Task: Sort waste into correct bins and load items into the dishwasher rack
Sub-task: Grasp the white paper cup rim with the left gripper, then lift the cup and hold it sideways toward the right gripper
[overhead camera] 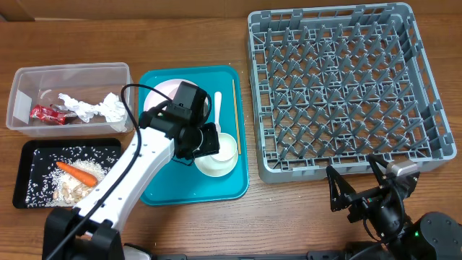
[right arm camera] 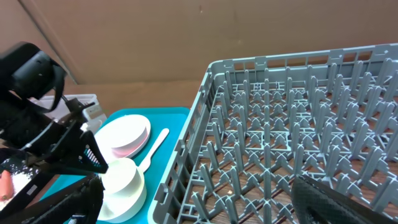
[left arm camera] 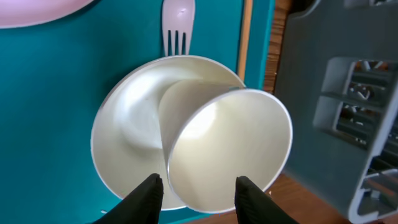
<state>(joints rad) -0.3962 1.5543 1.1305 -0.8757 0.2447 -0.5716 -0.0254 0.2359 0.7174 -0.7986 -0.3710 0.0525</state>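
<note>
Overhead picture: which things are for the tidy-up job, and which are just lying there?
For the job: rack, cup, bowl, fork, chopsticks, plate, tub, black tray, carrot, rice, wrapper, tissues.
Just lying there: teal tray, table.

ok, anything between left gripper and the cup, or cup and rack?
Nothing visible blocks the left gripper: its fingers are right at the cup, tipped in the bowl. Toward the rack, only its raised side wall to clear.
</note>
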